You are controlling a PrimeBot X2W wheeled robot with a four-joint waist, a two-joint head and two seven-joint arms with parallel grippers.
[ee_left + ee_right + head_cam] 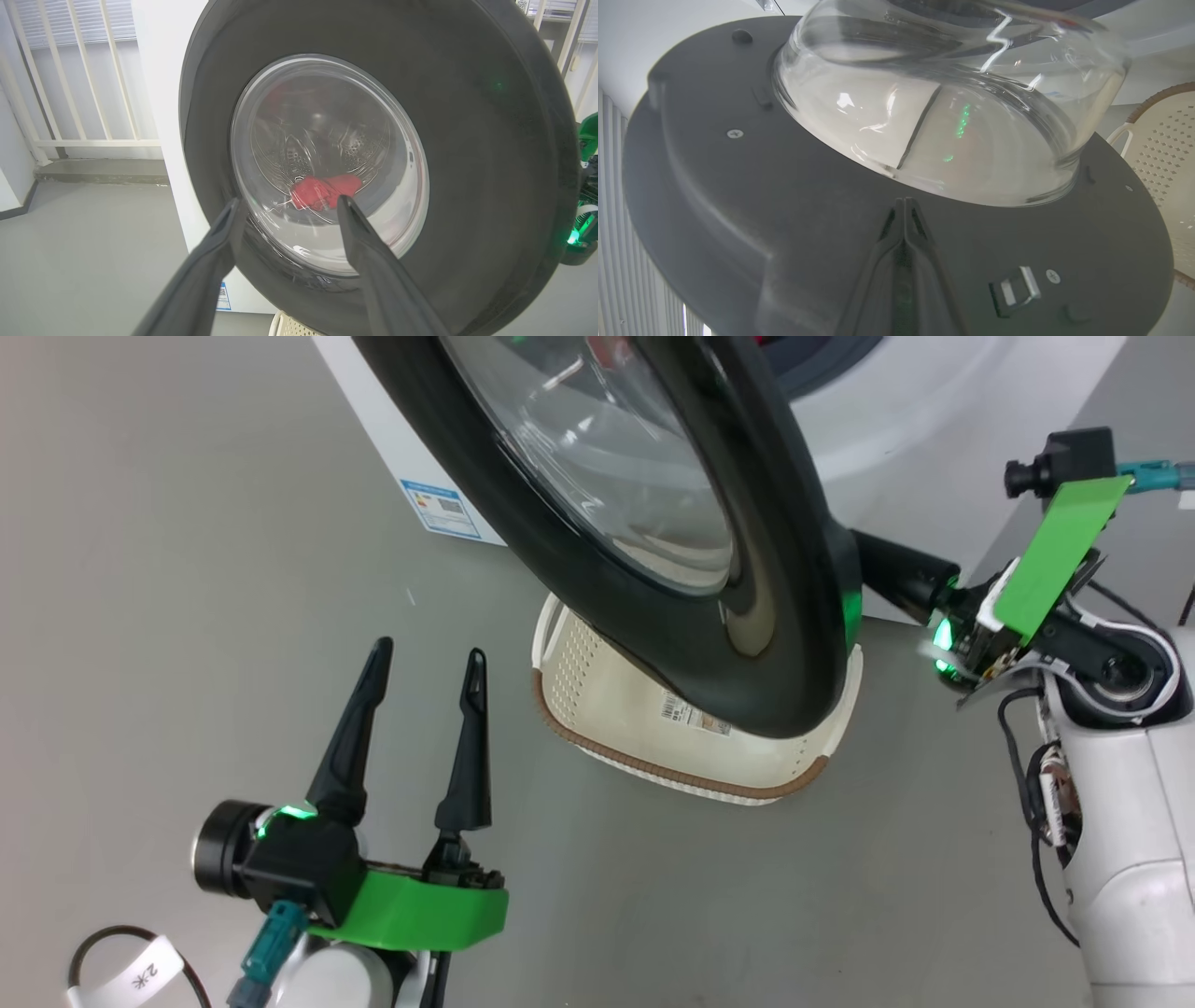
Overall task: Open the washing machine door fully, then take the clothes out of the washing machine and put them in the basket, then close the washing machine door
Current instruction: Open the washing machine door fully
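Two tools: left tool (430, 650) released, right tool (903, 201) clenched.
Left tool: fingers spread wide, grasping nothing, above the floor (187, 569), pointing at the outer face of the washing machine door (597, 607).
Right tool: fingers pressed together with nothing between them, tips at the door's inner face, just beside the glass bowl (952, 116).
Door: swung partway out from the washing machine (896, 439).
Clothes (324, 191): red bundle inside the drum, seen through the door glass.
Basket (616, 709): on the floor under the door, partly hidden by its rim.
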